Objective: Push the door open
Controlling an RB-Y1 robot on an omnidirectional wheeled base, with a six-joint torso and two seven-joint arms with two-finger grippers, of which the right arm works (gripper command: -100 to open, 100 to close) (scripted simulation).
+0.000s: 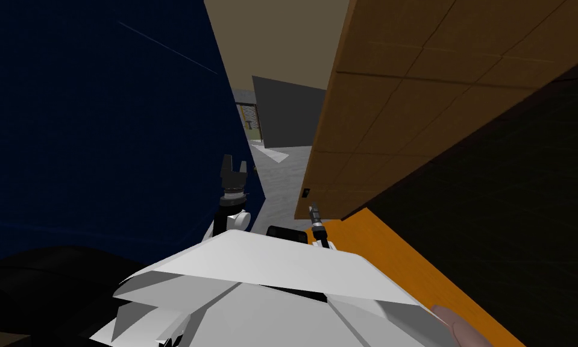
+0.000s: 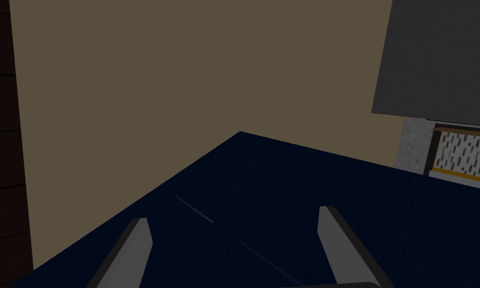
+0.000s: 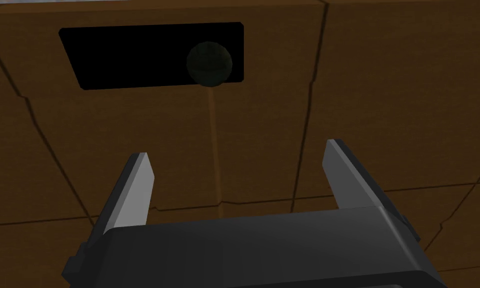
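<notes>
**Door.** The door is a brown panelled slab on the robot's right side. In the head view its long free edge runs from just beside the right gripper away toward the top of the picture. That edge borders a narrow gap, and grey floor shows through the gap. A dark navy wall bounds the other side of the gap. The panelled face is turned toward the right gripper.

**Hardware.** A black rectangular plate is set into the panelled face close to the free edge. Its long axis lies across the gripper's line of approach. A dark round knob sits at one end of the plate and projects toward the camera.

**Right end effector.** The right gripper points straight at the door face, just short of the plate. Its fingers are spread wide with nothing between them. Whether the tips touch the door cannot be told.

**Left end effector.** The left gripper is raised beside the navy wall's edge, well apart from the door. Its fingers are spread wide and grip nothing.
</notes>
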